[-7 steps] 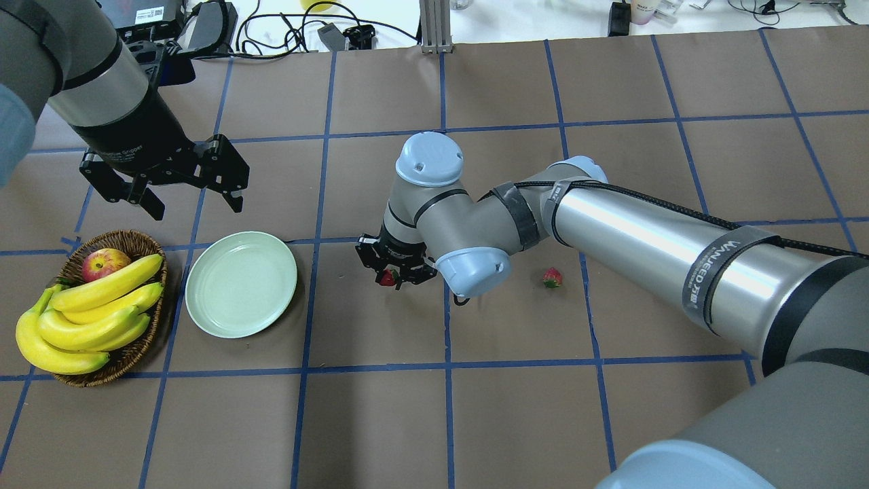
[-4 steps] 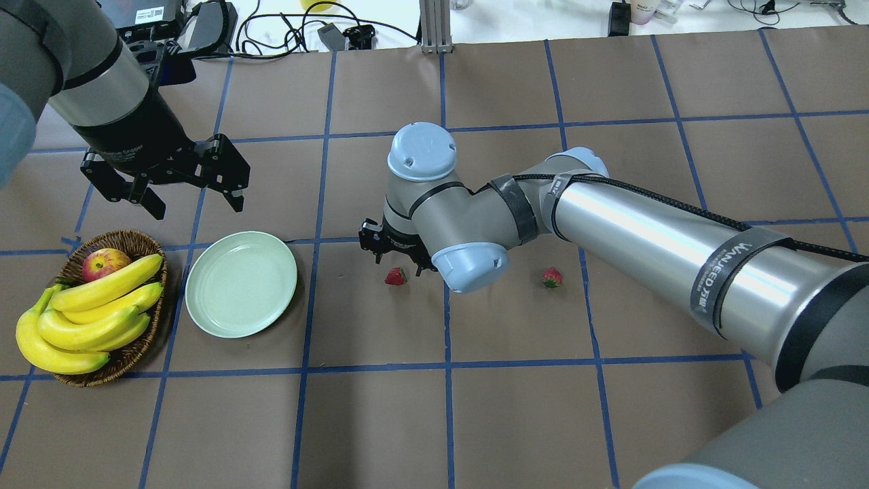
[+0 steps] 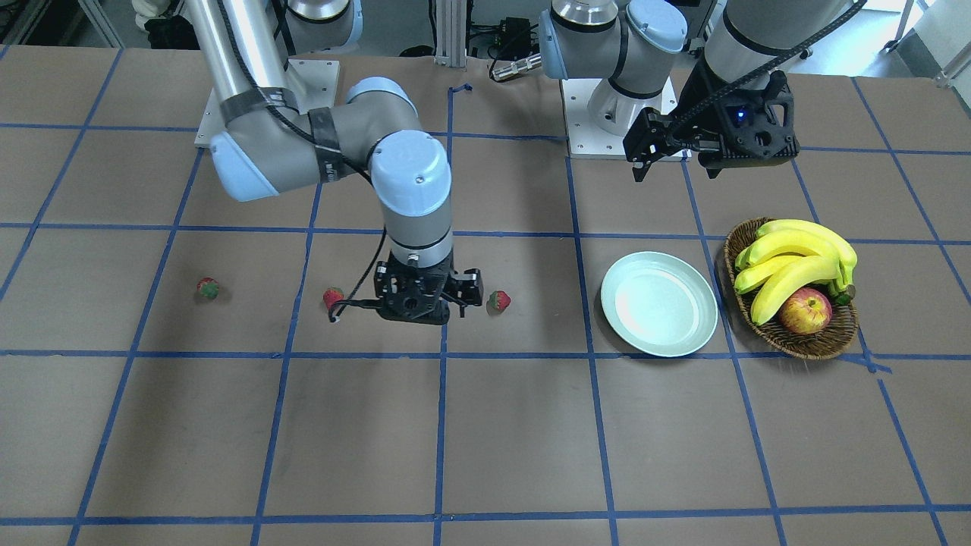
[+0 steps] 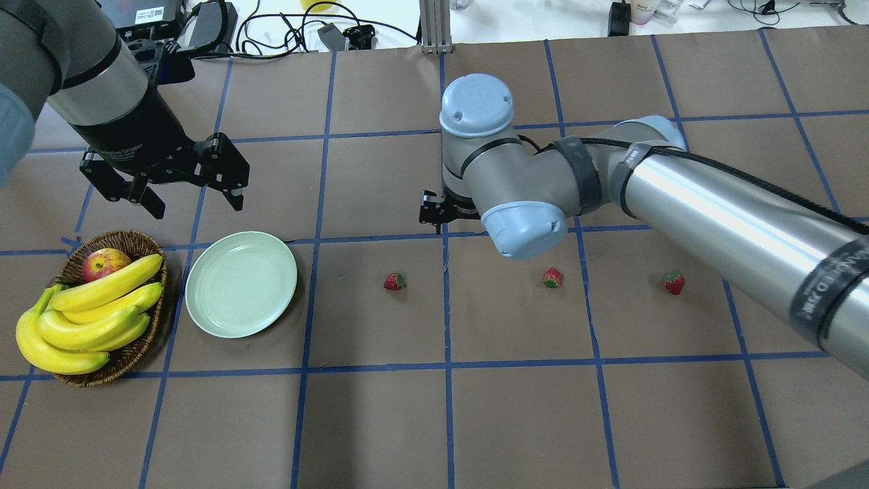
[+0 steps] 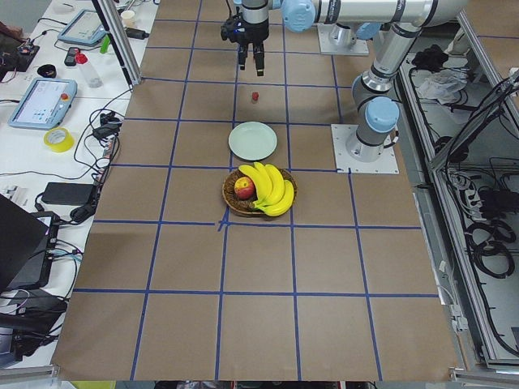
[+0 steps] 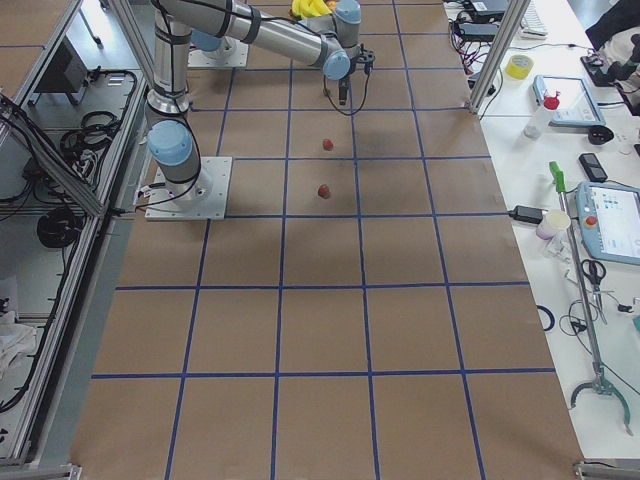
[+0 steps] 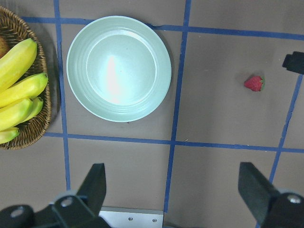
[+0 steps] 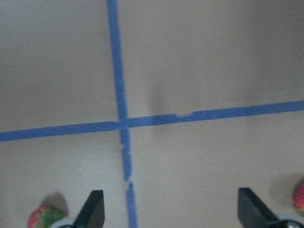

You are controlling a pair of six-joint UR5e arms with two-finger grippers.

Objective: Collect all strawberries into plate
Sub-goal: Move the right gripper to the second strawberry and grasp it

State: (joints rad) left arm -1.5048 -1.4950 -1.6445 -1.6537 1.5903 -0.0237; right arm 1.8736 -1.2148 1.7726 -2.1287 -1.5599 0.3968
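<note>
Three small red strawberries lie on the brown table in a row: one [image 4: 394, 281] nearest the plate, one [image 4: 552, 277] in the middle, one [image 4: 673, 282] at the right. The pale mint plate [image 4: 241, 284] is empty; the left wrist view shows it [image 7: 118, 69] with the nearest strawberry [image 7: 253, 83]. My right gripper [image 3: 428, 299] hangs open and empty above the table, between the first two strawberries and a little behind their row; its own view shows one berry [image 8: 45, 217] and the edge of another [image 8: 299, 199]. My left gripper [image 4: 195, 200] is open and empty, hovering behind the plate.
A brown wicker basket [image 4: 122, 236] with bananas [image 4: 88, 312] and a red-yellow apple [image 4: 105, 263] stands left of the plate. Cables and devices lie along the far table edge [image 4: 285, 34]. Blue tape lines grid the table.
My right gripper, which sat around the nearest strawberry, has come off it, leaving it on the table, and moved right and away. The arm's shift uncovered the rightmost strawberry. The left arm is still.
</note>
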